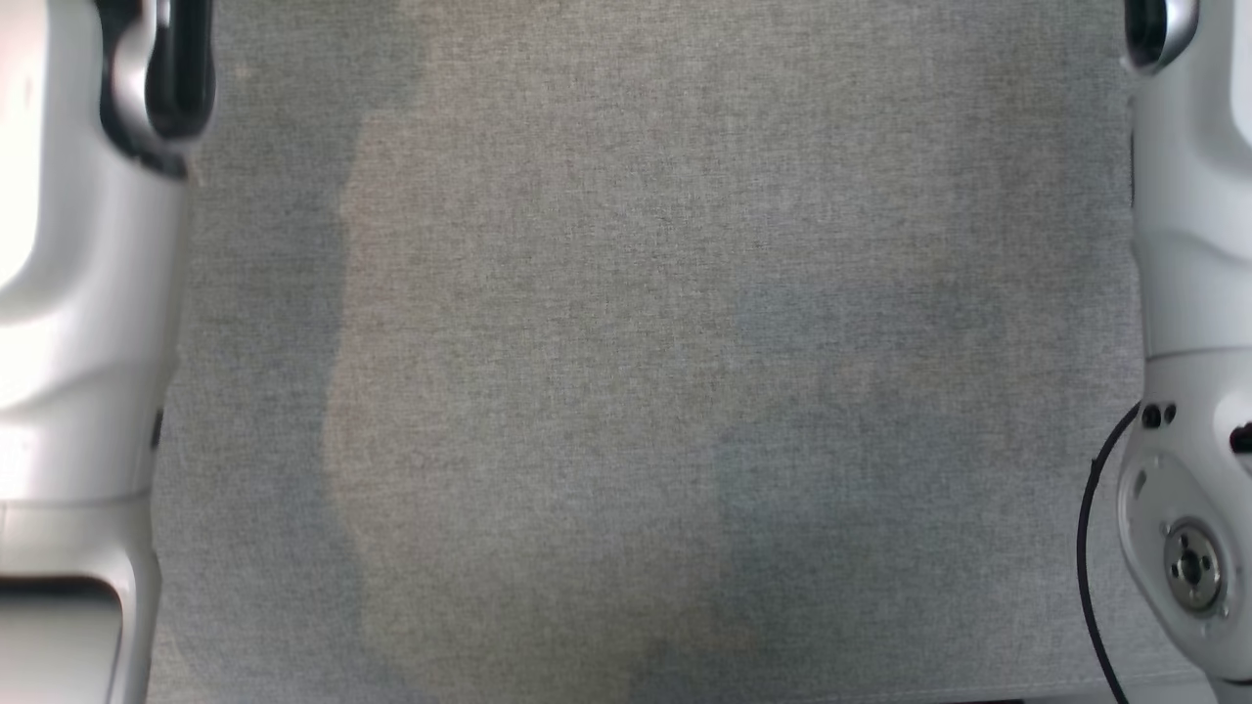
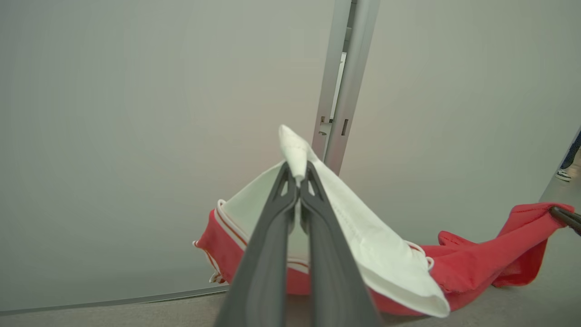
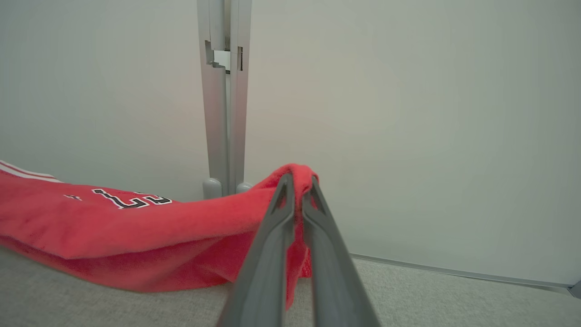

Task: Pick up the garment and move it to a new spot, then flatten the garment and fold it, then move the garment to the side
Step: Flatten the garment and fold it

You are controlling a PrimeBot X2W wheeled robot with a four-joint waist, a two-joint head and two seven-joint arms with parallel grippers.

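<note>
While both my jaws are clamped on the garment (image 3: 136, 227), left gripper (image 2: 298, 181) on white fabric and right gripper (image 3: 297, 184) on a red edge, it seems to sag onto the grey surface (image 3: 454, 295); flattening, folding and setting aside remain.

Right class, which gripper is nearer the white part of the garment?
Left. The left gripper is shut on the white part itself; the right gripper pinches the far red end, apart from it.
</note>
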